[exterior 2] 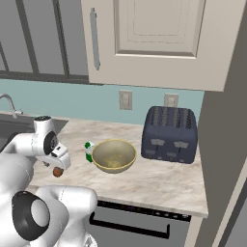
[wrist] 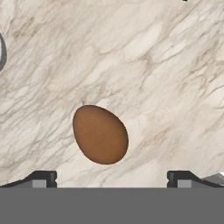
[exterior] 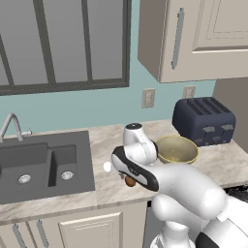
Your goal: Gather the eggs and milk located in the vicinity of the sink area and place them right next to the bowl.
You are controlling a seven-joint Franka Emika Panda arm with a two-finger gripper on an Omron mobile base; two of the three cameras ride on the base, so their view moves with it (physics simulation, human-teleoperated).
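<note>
the sink (exterior: 43,164) is seen at the far left, two basins counted, one faucet (exterior: 12,127) bent over the back rim, and nothing is seen lying in the basins. just right of the sink's edge, one white egg (exterior: 107,166) is left on the table (exterior: 223,164), well short of where it is wanted, so that one is judged not yet gathered. next along, the tool (exterior: 127,175) is hung low over the brown egg (wrist: 100,134), its fingers spread wide to either side with the egg lying free on the marble between them, nothing pinched. that stance is read as the set-up for a grasp: the tips are held apart so they can be brought down around the egg's narrow sides. from the right base camera the brown egg (exterior 2: 58,171) is seen tucked just under the hand, near the table's front edge. further right, one milk (exterior 2: 89,151) carton is stood upright just beside the bowl (exterior 2: 114,155), apparently touching its left rim, so that part is judged done. one bowl is counted, empty as far as can be told. at the far right one toaster (exterior 2: 169,134) is parked against the wall, and two outlets (exterior 2: 126,100) are counted on the wall behind. tally: two eggs, one milk, one bowl.
</note>
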